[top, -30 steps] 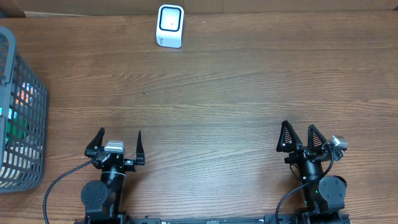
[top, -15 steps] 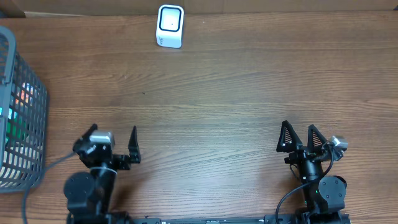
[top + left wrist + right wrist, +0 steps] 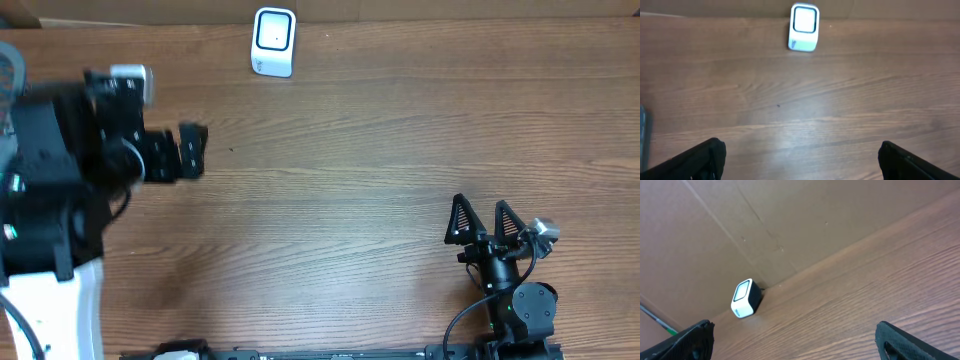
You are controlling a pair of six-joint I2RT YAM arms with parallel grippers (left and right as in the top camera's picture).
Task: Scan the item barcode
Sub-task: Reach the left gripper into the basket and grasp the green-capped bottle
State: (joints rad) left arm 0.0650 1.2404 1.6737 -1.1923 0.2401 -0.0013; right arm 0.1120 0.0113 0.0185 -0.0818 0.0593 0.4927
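Two grippers, both spread wide, and nothing sits between the jaws of either. Your left gripper (image 3: 801, 146) hangs above the left part of the surface (image 3: 350, 180). Its wrist view looks across bare wood toward the scanner (image 3: 803, 27), and only the two dark fingertips show in the bottom corners. From overhead that arm is a blurred dark mass at the left edge, so you cannot read its exact pose there. Under it a sliver of the grey basket (image 3: 6, 60) shows at the far left. You cannot make out the item to be scanned, since the arm covers most of the basket. Your right gripper (image 3: 480, 205) sits low at the near right, fingers pointing away from the base, well apart from everything else. The scanner, a small white box with a dark window, stands upright at the far edge, left of centre. In the right wrist view it is just in front of a brown cardboard wall (image 3: 715, 240).
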